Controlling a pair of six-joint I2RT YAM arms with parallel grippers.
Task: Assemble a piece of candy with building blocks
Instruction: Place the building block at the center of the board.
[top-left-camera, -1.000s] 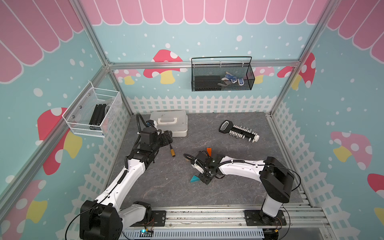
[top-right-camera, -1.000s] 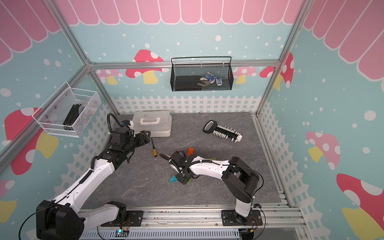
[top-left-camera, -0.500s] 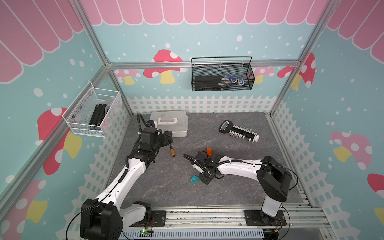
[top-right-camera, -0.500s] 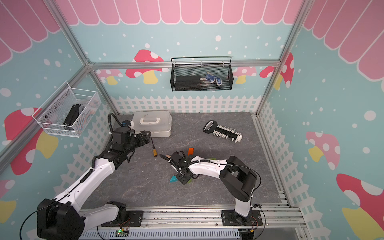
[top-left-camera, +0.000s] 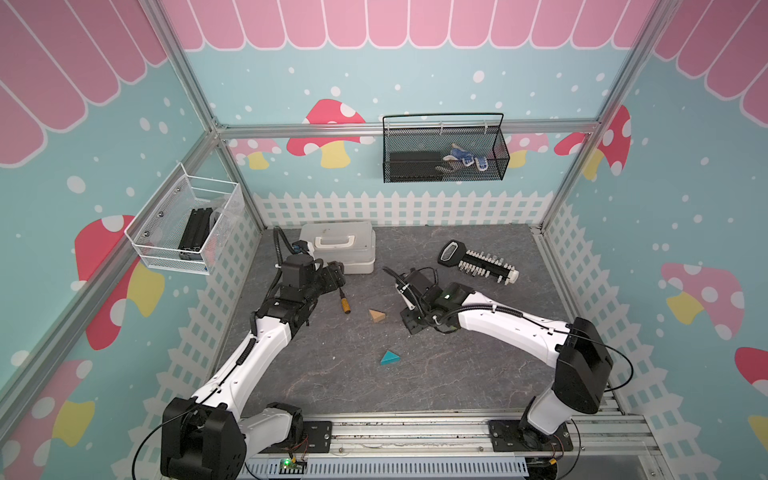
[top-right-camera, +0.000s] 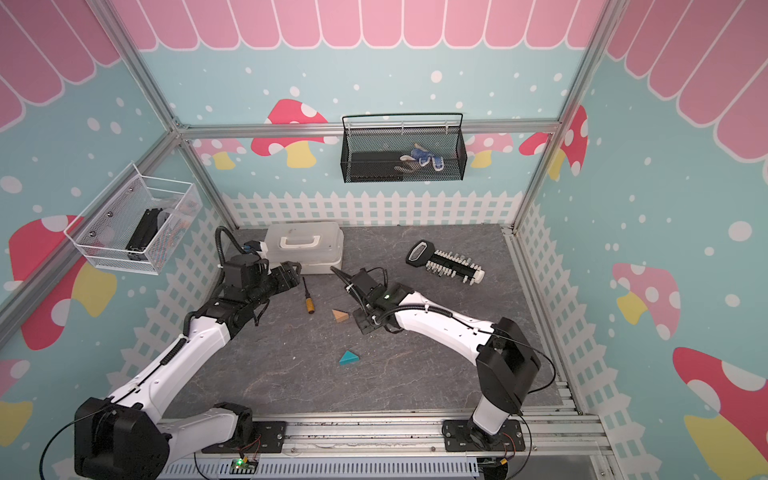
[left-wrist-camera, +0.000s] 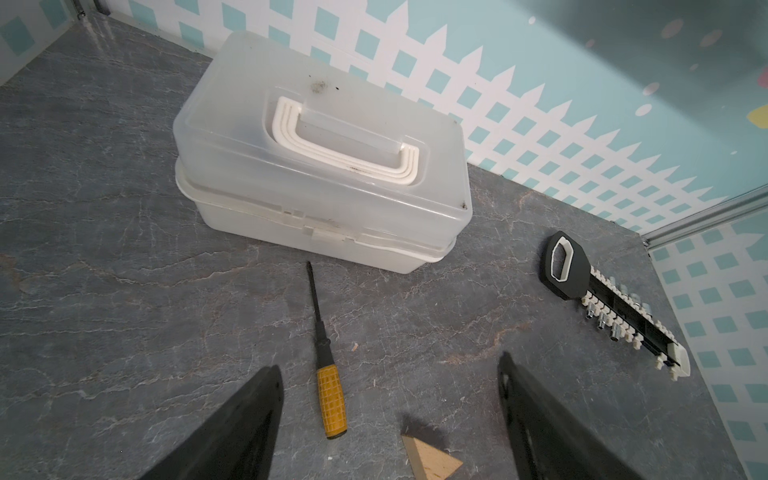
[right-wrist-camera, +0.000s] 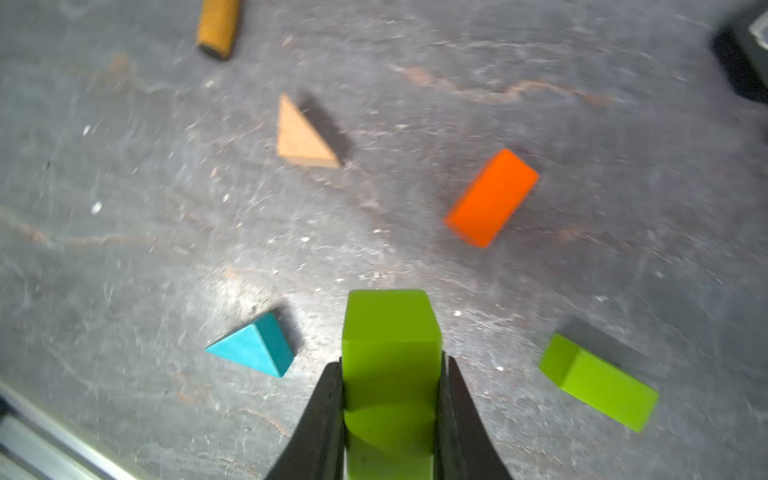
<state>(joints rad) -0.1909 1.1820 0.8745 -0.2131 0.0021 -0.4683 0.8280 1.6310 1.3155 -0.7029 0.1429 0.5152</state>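
My right gripper (right-wrist-camera: 390, 368) is shut on a lime-green cuboid (right-wrist-camera: 390, 328), held clear of the grey floor. In the right wrist view the other building blocks lie loose and apart: a second lime-green cuboid (right-wrist-camera: 598, 384), an orange cuboid (right-wrist-camera: 492, 197), a tan triangular prism (right-wrist-camera: 303, 139) and a teal triangular prism (right-wrist-camera: 253, 349). Both top views show only the tan prism (top-left-camera: 377, 315) (top-right-camera: 340, 316) and the teal prism (top-left-camera: 389, 358) (top-right-camera: 348, 358); the right arm hides the cuboids. My left gripper (left-wrist-camera: 390, 361) is open and empty above the floor near the tan prism (left-wrist-camera: 430, 459). No piece of candy is formed.
A yellow-handled screwdriver (left-wrist-camera: 328, 395) (top-left-camera: 343, 301) lies just ahead of the left gripper. A white lidded box (top-left-camera: 340, 245) stands at the back left, a black bit holder (top-left-camera: 478, 264) at the back right. Wire baskets (top-left-camera: 444, 153) hang on the walls.
The right gripper closed on the green cuboid and moved up and towards the back, uncovering the tan and teal prisms in the top views. The left arm stayed still.
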